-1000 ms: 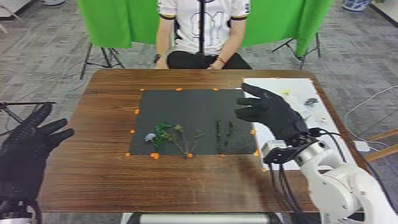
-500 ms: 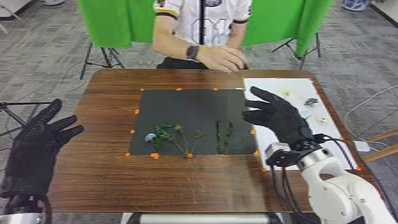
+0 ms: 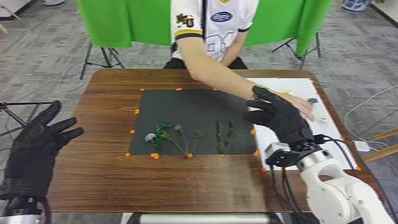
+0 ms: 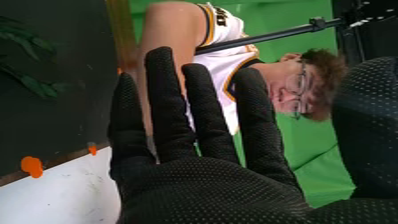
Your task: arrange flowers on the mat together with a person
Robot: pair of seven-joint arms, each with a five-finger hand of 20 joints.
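Right hand (image 3: 277,117) open, flower stems to its left

In the head view, the right hand is raised over the border between the dark mat (image 3: 182,107) and the white sheet (image 3: 335,142), and its fingers are open and hold nothing. To its left and nearer to the robot, two green sprigs (image 3: 219,137) lie on the mat. Farther left from the hand there are thin stems (image 3: 181,141), and then a blue flower (image 3: 150,136) beside green leaves. Just beyond the hand, to its right, a person's hand (image 3: 300,106) is over the sheet; I cannot tell if it touches a flower. The left hand (image 3: 31,150) is also open, at the left side of the desk (image 3: 98,175), well apart from the mat.

In the right wrist view, the right hand has straight fingers and the thumb apart from them. Green leaves (image 4: 34,85) lie on the mat, past the finger farthest from the thumb.
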